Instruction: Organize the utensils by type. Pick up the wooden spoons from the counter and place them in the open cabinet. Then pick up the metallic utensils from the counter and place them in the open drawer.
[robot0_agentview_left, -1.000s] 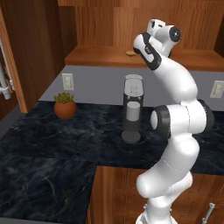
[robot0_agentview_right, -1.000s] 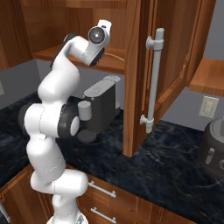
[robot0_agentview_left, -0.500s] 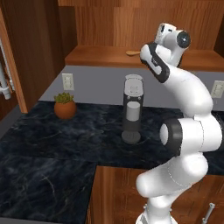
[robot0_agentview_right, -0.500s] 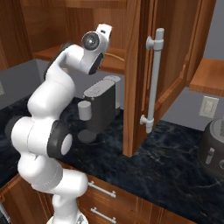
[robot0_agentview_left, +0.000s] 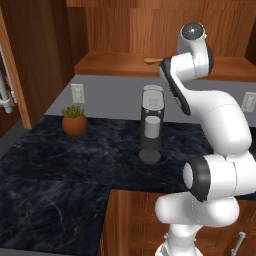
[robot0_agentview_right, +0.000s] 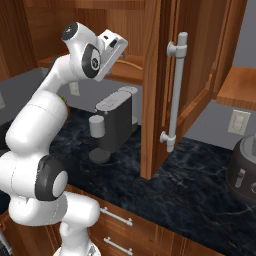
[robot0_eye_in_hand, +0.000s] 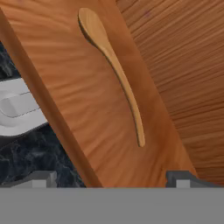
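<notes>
One wooden spoon (robot0_eye_in_hand: 114, 70) lies flat on the shelf (robot0_eye_in_hand: 78, 109) of the open cabinet (robot0_agentview_left: 115, 65), bowl away from me. The same spoon (robot0_agentview_left: 152, 61) shows at the shelf's middle in the left base view. My gripper (robot0_eye_in_hand: 113, 179) hovers above the shelf's front edge, open, with nothing between its fingertips (robot0_eye_in_hand: 41, 178) and clear of the spoon. In the right base view my hand (robot0_agentview_right: 111, 46) is raised beside the cabinet door (robot0_agentview_right: 195, 75). The black counter (robot0_agentview_left: 75, 165) lies below. The metallic utensils and the open drawer are out of view.
A grey coffee machine (robot0_agentview_left: 151, 125) stands on the counter right under the shelf. A potted plant (robot0_agentview_left: 74, 121) sits at the back left. The open door's silver bar handle (robot0_agentview_right: 175, 95) hangs close to my arm's right. A dark appliance (robot0_agentview_right: 245, 167) stands far right.
My arm's elbow has dropped lower and the hand has stayed at about the same height over the shelf. The wooden spoon stays where it lay, and the jaws remain open.
</notes>
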